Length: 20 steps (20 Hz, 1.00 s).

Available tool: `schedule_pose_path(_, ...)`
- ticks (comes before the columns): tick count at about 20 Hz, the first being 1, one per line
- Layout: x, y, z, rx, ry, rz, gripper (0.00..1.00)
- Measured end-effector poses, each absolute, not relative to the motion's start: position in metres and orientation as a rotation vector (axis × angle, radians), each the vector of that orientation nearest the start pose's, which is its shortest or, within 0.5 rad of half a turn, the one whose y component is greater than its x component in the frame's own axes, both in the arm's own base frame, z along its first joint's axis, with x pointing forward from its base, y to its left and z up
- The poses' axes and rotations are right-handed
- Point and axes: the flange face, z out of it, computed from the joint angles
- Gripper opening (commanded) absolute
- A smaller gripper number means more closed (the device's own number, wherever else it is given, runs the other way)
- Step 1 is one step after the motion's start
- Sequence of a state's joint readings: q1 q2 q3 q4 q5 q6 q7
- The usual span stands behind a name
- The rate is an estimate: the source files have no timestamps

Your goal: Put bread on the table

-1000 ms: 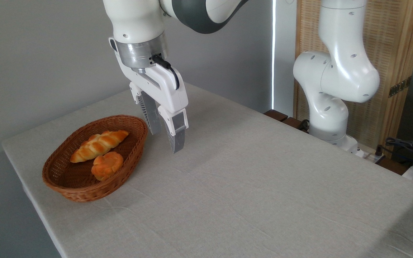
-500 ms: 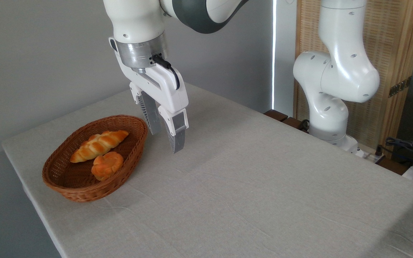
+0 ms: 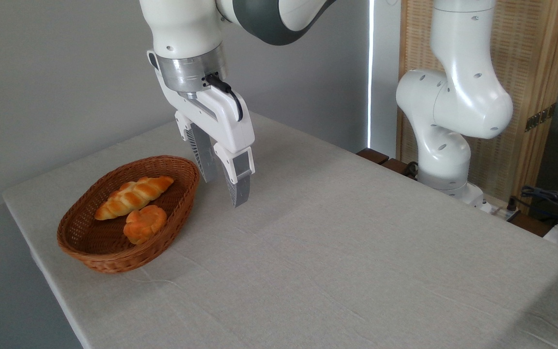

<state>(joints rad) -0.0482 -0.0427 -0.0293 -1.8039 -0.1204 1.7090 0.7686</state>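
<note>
end effector [image 3: 221, 186]: mine, hanging over the table [image 3: 356, 252] just right of the basket [image 3: 90, 254], fingers spread apart, holding nothing.
bread [image 3: 145, 223]: not moved yet, it's sitting low in the basket, right up against the braided loaf [image 3: 133, 196].
biggest worry: coming down on the wrong one, or pinching both, since they look like they're touching.
basket rim: steep wall close to the bun, so a finger could catch it and drag or tip the basket.
grip: looks squishy, too hard a squeeze might dent it.
</note>
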Motion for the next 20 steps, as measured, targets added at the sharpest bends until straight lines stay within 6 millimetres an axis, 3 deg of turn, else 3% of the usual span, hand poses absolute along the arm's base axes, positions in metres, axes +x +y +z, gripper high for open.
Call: schedule_pose_path(20,0.5435,-0.0557,0.5527,-2.986,1.314,-0.016,1.00)
